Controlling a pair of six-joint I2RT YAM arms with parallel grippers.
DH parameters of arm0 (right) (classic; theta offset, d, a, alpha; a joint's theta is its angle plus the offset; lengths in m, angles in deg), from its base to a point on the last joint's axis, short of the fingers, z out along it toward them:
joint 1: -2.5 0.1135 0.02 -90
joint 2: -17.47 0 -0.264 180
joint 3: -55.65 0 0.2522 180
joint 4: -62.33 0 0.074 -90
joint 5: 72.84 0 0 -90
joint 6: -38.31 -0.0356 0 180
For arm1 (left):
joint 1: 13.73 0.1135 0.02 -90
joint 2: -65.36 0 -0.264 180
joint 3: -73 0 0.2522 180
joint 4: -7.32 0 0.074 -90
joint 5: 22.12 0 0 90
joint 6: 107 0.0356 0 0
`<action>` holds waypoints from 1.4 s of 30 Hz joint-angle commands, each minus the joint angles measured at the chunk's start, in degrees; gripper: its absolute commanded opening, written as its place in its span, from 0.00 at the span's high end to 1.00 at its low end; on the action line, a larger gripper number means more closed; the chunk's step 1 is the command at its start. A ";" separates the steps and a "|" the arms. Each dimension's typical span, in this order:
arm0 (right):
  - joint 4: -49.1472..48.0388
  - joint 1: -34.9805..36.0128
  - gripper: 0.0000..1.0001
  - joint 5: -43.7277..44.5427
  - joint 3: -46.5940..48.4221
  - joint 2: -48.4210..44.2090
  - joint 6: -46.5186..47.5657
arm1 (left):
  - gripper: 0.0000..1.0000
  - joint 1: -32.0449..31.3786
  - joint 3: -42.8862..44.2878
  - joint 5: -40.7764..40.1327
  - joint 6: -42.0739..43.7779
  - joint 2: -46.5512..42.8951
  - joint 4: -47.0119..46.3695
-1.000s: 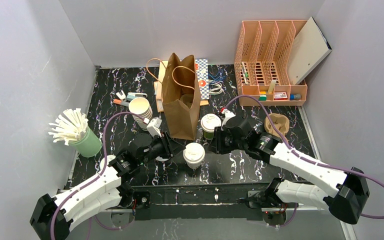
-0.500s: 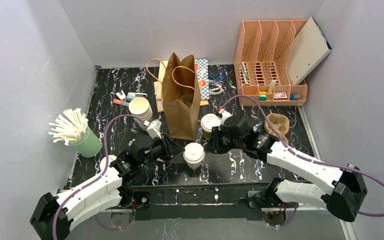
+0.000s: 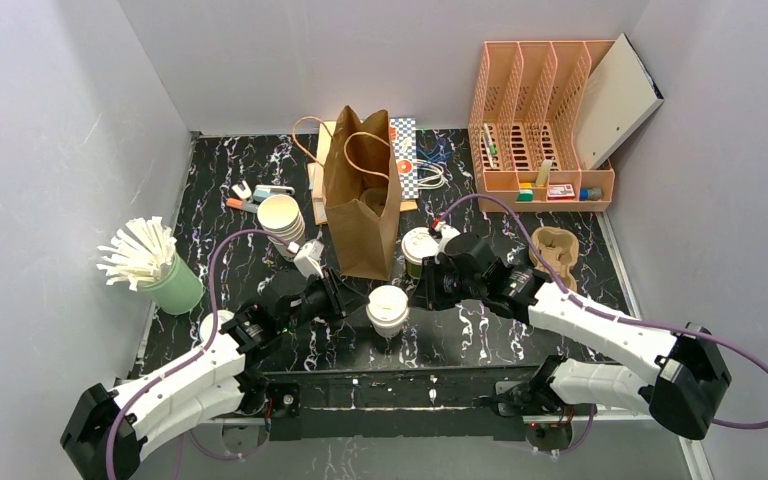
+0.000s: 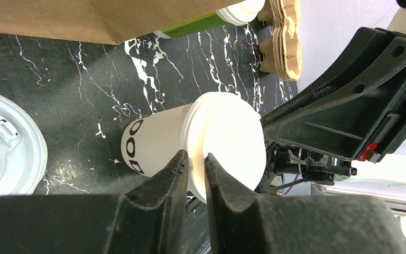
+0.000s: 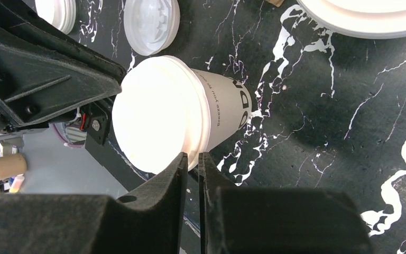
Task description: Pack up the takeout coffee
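End effector L (image 4: 195, 160) pinches cream cup (image 4: 153, 144) white lid rim | end effector R (image 5: 191, 159) same | blk print

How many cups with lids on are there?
2: a pale cream cup front and centre, and a green-sided cup just right of the paper bag. More could hide inside it.

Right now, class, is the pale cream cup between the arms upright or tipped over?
Upright: the pale cream cup stands on its base, white lid facing up in the top view.
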 commanded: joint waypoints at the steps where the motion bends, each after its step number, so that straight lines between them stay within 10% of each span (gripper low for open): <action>1: -2.35 -0.37 0.78 -0.91 -0.54 0.31 0.43 | 0.84 -0.31 -0.17 -1.32 0.48 -0.12 1.44; 42: -3.19 -0.98 0.79 -2.65 -1.83 1.01 1.14 | 0.78 -0.27 0.36 1.70 0.72 1.80 -0.39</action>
